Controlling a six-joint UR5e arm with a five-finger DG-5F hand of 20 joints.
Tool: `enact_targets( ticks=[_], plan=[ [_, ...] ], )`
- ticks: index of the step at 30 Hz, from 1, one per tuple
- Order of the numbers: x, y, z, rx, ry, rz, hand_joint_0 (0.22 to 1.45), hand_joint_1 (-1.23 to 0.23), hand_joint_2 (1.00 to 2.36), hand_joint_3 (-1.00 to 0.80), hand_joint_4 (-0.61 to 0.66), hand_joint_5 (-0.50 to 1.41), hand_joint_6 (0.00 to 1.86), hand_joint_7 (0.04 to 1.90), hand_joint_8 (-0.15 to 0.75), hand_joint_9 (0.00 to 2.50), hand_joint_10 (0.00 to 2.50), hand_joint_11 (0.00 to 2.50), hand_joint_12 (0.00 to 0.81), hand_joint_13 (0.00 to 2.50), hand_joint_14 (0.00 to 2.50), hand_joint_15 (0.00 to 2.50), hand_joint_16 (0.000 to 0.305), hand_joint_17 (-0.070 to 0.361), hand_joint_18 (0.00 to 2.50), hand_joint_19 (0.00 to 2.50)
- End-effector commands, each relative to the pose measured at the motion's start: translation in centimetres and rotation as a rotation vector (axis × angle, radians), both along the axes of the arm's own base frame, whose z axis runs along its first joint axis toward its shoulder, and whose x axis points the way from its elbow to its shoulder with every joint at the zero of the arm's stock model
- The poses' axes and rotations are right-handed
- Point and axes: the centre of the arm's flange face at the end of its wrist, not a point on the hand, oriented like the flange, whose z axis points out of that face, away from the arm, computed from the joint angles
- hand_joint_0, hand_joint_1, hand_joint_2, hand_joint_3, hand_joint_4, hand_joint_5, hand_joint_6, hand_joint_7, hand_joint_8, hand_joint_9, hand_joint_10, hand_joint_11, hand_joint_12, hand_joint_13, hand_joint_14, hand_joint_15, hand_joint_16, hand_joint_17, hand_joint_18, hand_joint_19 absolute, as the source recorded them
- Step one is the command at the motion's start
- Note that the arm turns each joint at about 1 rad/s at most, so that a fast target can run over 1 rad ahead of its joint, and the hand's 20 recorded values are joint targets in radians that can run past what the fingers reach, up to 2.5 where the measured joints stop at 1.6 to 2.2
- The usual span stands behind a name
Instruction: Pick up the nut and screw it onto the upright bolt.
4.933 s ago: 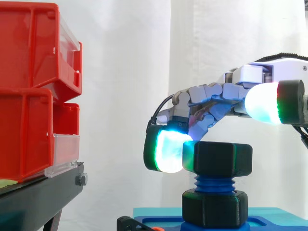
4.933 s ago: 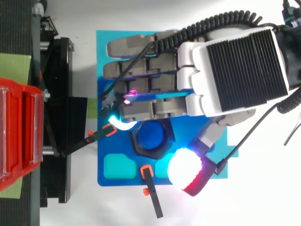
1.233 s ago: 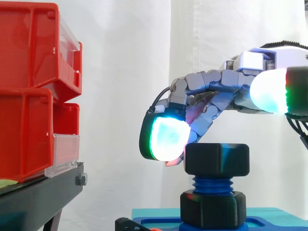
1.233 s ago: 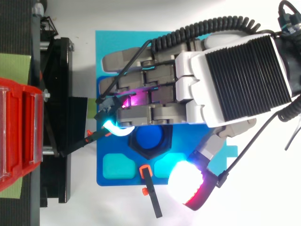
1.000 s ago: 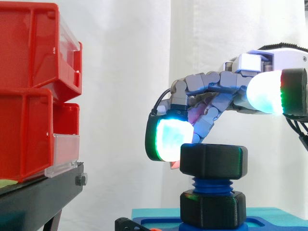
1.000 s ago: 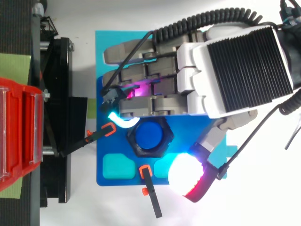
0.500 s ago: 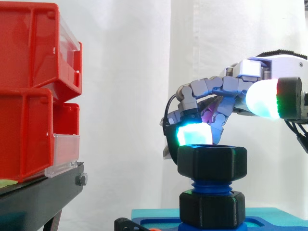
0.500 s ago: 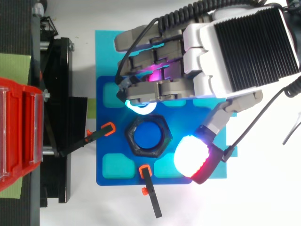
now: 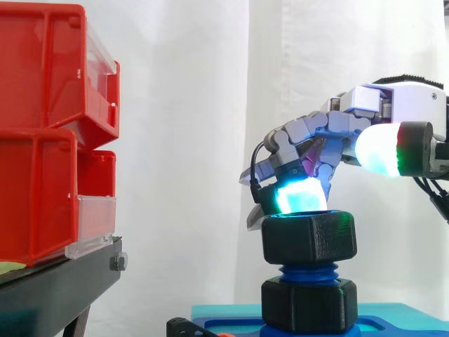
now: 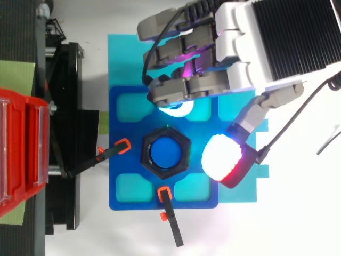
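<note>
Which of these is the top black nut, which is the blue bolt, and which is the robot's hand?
Upper nut (image 9: 309,239): side view, on its front face.
Bolt (image 10: 166,153): top view, on its blue top end.
Hand (image 10: 287,32): top view, on its ribbed black back.

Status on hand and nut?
Hand curled, holding nothing. Nut on blue bolt threads, above lower nut, just beside hand. Nothing in the way.

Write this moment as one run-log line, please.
black hexagonal plastic nut: threaded on blue upright bolt | robot hand: fingers curled, apart from nut
</note>
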Motion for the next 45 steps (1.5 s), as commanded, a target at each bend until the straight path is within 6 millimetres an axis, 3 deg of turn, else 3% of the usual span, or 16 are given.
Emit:
enact_targets(
  ticks=[1, 4, 7, 11, 15, 29, 32, 38, 45],
  plan=[
    [-0.1, -0.3, 0.0, -0.001, -0.004, 0.002, 0.50, -0.18, 1.00, -0.50, 0.20, 0.00, 0.50, 1.40, 0.270, 1.20, 0.00, 0.01, 0.134, 0.84, 0.00, 0.00, 0.008, 0.017, 0.50, 0.00],
    [0.0, -0.8, 0.3, -0.002, -0.027, 0.008, 0.49, -0.17, 1.00, -0.50, 0.21, -0.03, 0.50, 1.31, 0.272, 1.17, 0.00, 0.02, 0.147, 0.83, 0.00, 0.00, 0.009, 0.021, 0.48, 0.00],
    [0.1, -0.9, 0.5, 0.003, -0.049, 0.019, 0.49, -0.17, 1.00, -0.50, 0.24, -0.07, 0.50, 1.04, 0.263, 1.10, 0.00, 0.00, 0.171, 0.79, 0.00, 0.00, 0.013, 0.030, 0.45, 0.00],
    [0.3, -1.0, 0.9, 0.016, -0.072, 0.039, 0.48, -0.16, 1.00, -0.50, 0.18, -0.11, 0.50, 0.77, 0.239, 0.96, 0.00, 0.00, 0.192, 0.62, 0.00, 0.00, 0.019, 0.042, 0.34, 0.00],
    [0.5, -0.2, 1.2, 0.020, -0.093, 0.056, 0.47, -0.14, 1.00, -0.50, 0.16, -0.14, 0.50, 0.64, 0.216, 0.79, 0.00, 0.00, 0.221, 0.50, 0.00, 0.00, 0.022, 0.050, 0.19, 0.00],
    [1.3, 3.6, 0.5, 0.037, -0.063, 0.052, 0.46, -0.11, 1.00, -0.50, 0.17, -0.14, 0.50, 0.61, 0.212, 0.73, 0.00, 0.00, 0.237, 0.46, 0.00, 0.00, 0.026, 0.060, 0.16, 0.00],
    [1.4, 3.9, 0.5, 0.036, -0.067, 0.055, 0.46, -0.11, 1.00, -0.50, 0.17, -0.14, 0.50, 0.61, 0.213, 0.73, 0.00, 0.00, 0.240, 0.47, 0.00, 0.00, 0.027, 0.060, 0.18, 0.00],
    [2.4, 3.8, -2.7, 0.047, -0.072, 0.061, 0.46, -0.11, 1.00, -0.50, 0.17, -0.14, 0.50, 0.64, 0.220, 0.74, 0.00, 0.00, 0.242, 0.49, 0.00, 0.00, 0.027, 0.061, 0.20, 0.00],
    [2.4, 3.5, -2.7, 0.062, -0.071, 0.061, 0.46, -0.12, 1.00, -0.50, 0.18, -0.14, 0.50, 0.64, 0.221, 0.74, 0.00, 0.00, 0.239, 0.51, 0.00, 0.00, 0.027, 0.061, 0.21, 0.00]
  ],
)
